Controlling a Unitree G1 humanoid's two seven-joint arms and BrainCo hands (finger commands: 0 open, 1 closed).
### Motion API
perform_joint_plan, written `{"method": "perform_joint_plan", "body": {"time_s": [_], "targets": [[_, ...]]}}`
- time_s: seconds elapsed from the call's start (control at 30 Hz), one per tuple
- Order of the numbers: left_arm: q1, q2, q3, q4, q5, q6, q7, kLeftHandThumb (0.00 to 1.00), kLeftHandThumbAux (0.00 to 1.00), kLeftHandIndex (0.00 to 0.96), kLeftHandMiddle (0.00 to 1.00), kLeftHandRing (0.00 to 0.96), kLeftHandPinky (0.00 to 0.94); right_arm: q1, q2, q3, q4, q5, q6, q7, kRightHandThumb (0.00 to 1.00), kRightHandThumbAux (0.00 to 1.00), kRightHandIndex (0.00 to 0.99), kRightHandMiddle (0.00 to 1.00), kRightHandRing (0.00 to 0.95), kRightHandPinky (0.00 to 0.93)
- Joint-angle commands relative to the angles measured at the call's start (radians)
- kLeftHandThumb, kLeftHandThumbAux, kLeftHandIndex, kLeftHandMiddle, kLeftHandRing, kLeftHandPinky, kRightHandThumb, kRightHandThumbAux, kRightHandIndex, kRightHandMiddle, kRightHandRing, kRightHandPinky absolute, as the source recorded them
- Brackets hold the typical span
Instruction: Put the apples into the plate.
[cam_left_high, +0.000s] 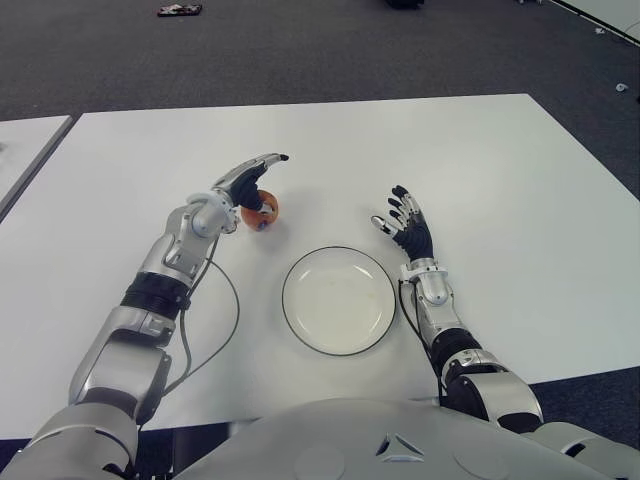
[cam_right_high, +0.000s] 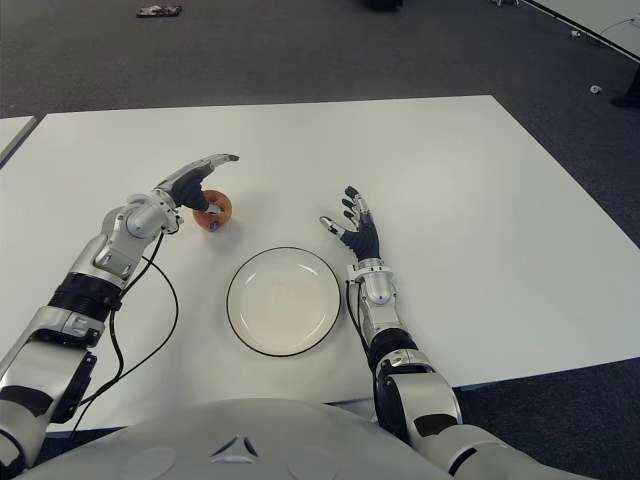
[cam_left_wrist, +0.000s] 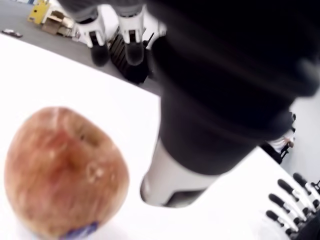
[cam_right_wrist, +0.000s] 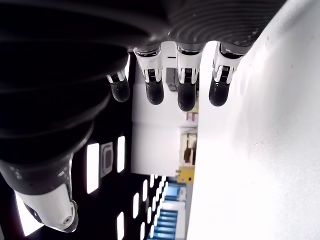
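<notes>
The plate (cam_left_high: 338, 300) sits bare on the white tabletop (cam_left_high: 480, 160), so as far as the views show, none of the task is done yet. Only one apple (cam_left_high: 262, 212) is visible, standing on the tabletop just beyond the plate and toward the robot's left of it, near but not touching the rim. The left hand (cam_left_high: 243, 186) is over this apple, its fingers (cam_left_high: 262, 163) stretched out above and past the fruit and the thumb down beside it; they are spread, not clamped, and the left wrist view shows the apple resting free on the surface. The right hand (cam_left_high: 408, 229) shows just to the right of the plate, fingers apart and holding nothing. What remains, in my judgement, is nearly everything: close on the apple, lift it, carry it the short way to the plate and let go.
</notes>
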Motion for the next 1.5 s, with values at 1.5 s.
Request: {"method": "perform_joint_plan", "body": {"time_s": [1.5], "targets": [[-0.088, -0.034, -0.256, 0.303, 0.334, 0.201, 0.264, 0.000, 0.384, 0.000, 0.000, 0.000, 0.000, 0.038, -0.003, -0.013, 0.063, 0.010, 0.039, 0.024, 0.182, 0.708, 0.021, 0.106, 0.113, 0.135]]}}
